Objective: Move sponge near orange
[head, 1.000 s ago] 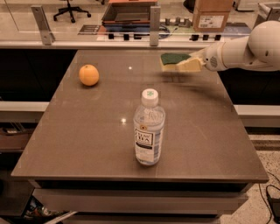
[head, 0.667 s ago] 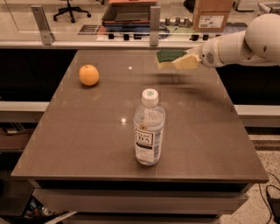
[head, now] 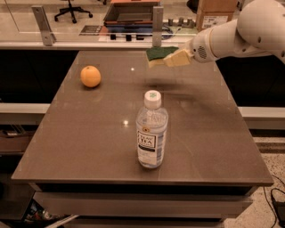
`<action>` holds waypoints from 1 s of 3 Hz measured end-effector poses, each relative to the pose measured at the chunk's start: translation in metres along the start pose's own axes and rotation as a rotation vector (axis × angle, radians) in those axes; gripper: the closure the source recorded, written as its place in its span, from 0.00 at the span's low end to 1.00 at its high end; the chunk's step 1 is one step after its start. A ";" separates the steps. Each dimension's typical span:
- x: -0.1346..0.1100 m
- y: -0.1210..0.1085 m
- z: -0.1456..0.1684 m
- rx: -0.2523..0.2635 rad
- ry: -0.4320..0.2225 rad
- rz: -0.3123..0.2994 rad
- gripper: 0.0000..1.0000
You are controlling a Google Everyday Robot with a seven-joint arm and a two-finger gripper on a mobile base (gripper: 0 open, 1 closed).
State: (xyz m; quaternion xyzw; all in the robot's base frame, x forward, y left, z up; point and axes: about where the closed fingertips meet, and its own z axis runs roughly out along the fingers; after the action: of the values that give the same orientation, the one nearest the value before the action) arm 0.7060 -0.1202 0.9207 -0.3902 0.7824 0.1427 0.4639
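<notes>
Surface: glossy brown rectangular table (head: 89, 147); lamp glints near its middle
Room: pale counter (head: 67, 31) behind; dark tray (head: 131, 13) and cardboard box (head: 218, 13) on it; office chair (head: 71, 9) beyond
Edges: round dimpled orange fruit (head: 90, 76) near the left rear edge; clear plastic water bottle (head: 152, 131) upright, front of centre; bare tabletop between them
End effector: end effector (head: 171, 59) on the white arm from the right; clenched on the sponge
Sponge: pale yellow sponge with dark green top (head: 158, 54); held in the air over the rear edge; well apart from the orange
Change: sponge and end effector have shifted left; orange and bottle unmoved
</notes>
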 end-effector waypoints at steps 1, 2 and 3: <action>-0.009 0.022 0.004 -0.014 -0.002 -0.019 1.00; -0.011 0.045 0.013 -0.040 -0.020 -0.029 1.00; -0.015 0.070 0.024 -0.072 -0.036 -0.048 1.00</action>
State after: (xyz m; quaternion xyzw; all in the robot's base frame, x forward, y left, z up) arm 0.6726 -0.0526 0.9105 -0.4228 0.7586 0.1666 0.4668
